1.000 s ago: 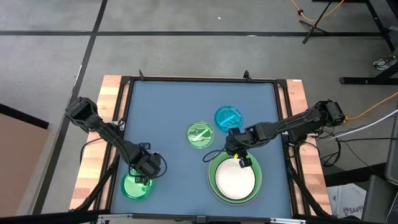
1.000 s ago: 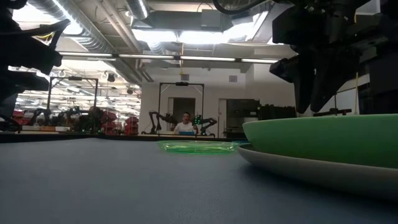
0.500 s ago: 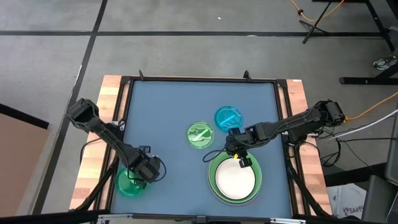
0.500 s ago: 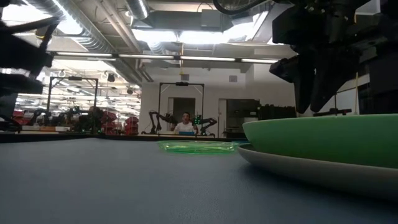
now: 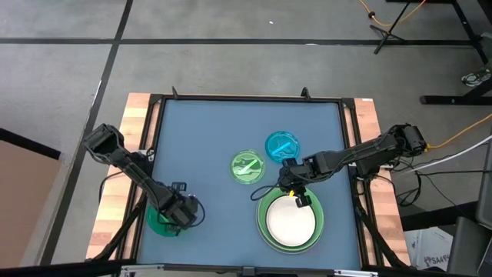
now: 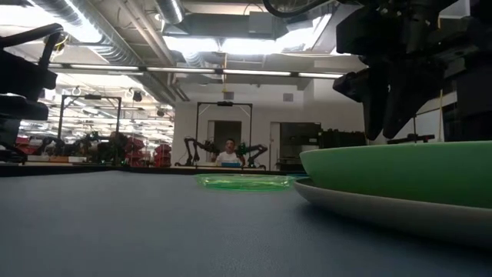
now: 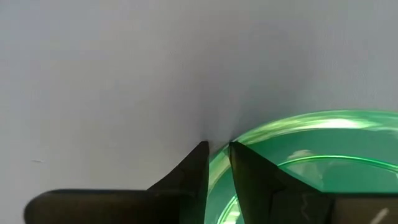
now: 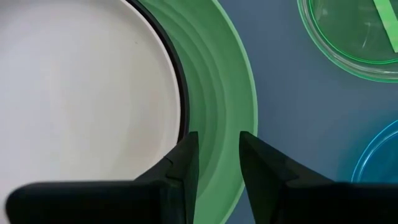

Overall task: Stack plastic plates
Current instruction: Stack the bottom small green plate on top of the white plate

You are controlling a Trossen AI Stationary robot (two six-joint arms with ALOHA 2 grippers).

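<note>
Your left claw [image 5: 174,219] is at the near left of the counter [image 5: 207,131], its two fingers [image 7: 198,168] pinched on the rim of a small translucent green plate [image 7: 311,155], with only a thin sliver of rim between them. Compared with a second ago, that plate has been dragged outward: it lay partly covered on the blue surface then, and now it sits further toward the left edge, largely hidden under the wrist in the high view [image 5: 159,221]. Judge this as a grip being secured at the counter's edge (a flat plate is hard to pinch otherwise), so the lift is still to come.

Your right claw [image 5: 295,192] has not shifted over the same interval. It hovers over the far rim of the stack, fingers parted and holding nothing. The stack reads, from the bottom, grey plate [image 6: 369,206], large light green plate [image 8: 221,93], a thin black rim [image 8: 180,81], and white plate [image 8: 81,87] on top.

Further out, the second small green plate [image 5: 247,167] and the blue plate [image 5: 281,145] lie untouched near the counter's centre, just beside one another.

Three small plates remain to be stacked; four are done.
</note>
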